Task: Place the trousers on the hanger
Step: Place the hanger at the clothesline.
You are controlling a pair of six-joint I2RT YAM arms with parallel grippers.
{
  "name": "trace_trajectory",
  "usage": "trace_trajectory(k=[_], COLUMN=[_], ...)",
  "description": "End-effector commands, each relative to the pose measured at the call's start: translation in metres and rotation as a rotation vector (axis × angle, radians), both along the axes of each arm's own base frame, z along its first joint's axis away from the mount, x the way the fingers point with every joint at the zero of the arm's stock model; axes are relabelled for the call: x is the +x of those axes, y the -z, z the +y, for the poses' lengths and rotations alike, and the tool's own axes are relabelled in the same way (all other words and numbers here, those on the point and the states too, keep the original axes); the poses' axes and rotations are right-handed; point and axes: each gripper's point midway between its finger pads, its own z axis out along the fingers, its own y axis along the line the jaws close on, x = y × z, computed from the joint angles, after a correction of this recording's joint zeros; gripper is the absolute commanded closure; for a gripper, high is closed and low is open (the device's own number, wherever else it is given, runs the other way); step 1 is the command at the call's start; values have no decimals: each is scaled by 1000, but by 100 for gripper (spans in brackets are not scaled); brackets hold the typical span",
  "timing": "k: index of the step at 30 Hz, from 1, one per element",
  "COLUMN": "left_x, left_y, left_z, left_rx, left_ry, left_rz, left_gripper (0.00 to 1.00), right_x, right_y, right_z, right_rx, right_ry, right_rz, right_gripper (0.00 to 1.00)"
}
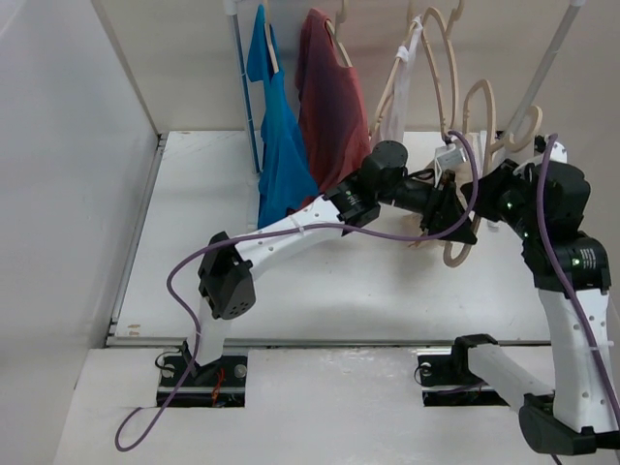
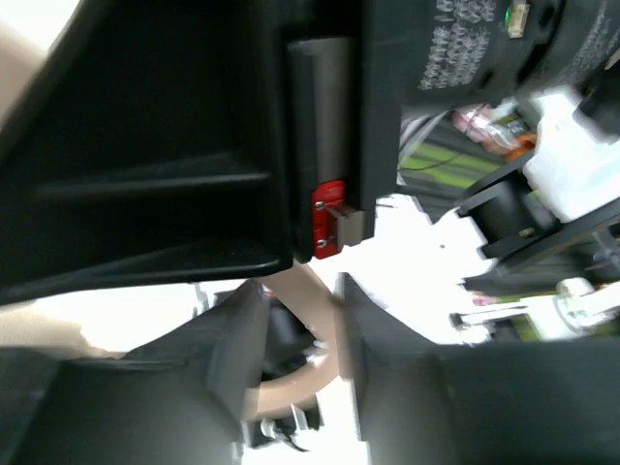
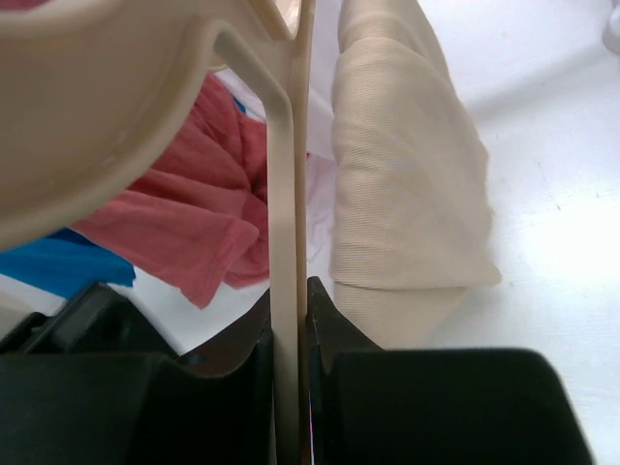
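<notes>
White table point(image 1: 194, 252), pale wall panel point(image 1: 58, 194) on L, rack pole point(image 1: 559, 46) at back.

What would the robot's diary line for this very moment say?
left gripper: opening, letting go of the hanger | right gripper: shut on the hanger | red T-shirt: hanging behind both arms

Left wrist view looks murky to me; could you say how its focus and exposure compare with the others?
Left wrist view: near black housing dark and blurred, background blown out white; right wrist view: the hanger fairly sharp at the fingers, cream cloth weave readable; top external view: evenly lit, sharp.
</notes>
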Motion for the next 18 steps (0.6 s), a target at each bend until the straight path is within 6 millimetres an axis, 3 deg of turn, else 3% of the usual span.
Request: trace_trajectory(k=[1,3,4,5,6,8,10,11,13,15,16,18], left_x=[-2,0,1,4,8,15,22,27,32,39,43,48], left_y=[-70,-60,-62,-55,-45,-48,-31,-38,-24,-32,-26,-36], left_z=[17,17,19,22,22,34,46,59,73,89,97,112], left_rx=[-221,-173,-163,-126,-97,-74,-8,-6,43,51,88,98], left_ry=[-38,-40,-58,-71,-81,-132,-153,-194,-218,-276,-294,-344], left_rz=[-205,-219,-242,-299,-325,-398,-449,-469,-470,-520,-520,-565], left_gripper=[59,38,32,26,26,24,24,24,23,22,20,20], right_x=[-6,1,4,3,12,19,35,38,54,60,70,79], right_y=[-52,-41,-43,-57,-55,-70,-71,-83,-86,-104,-103,-109], right_z=[4,-12,-25,-29,-32,-35,-39,-41,-43,-45,-47,-51], right_rx=[-34,-111,-154,-179,-237,-277,-320,-331,-367,-379,-397,-417], right_ry=[-45,21,81,93,83,83,92,106,108,119,122,129], right_rz=[-113,-25,-10,-33,-12,-44,-27,-54,-46,-85,-75,-82], right_gripper=[100,100,100,100,100,100,100,100,100,100,100,100])
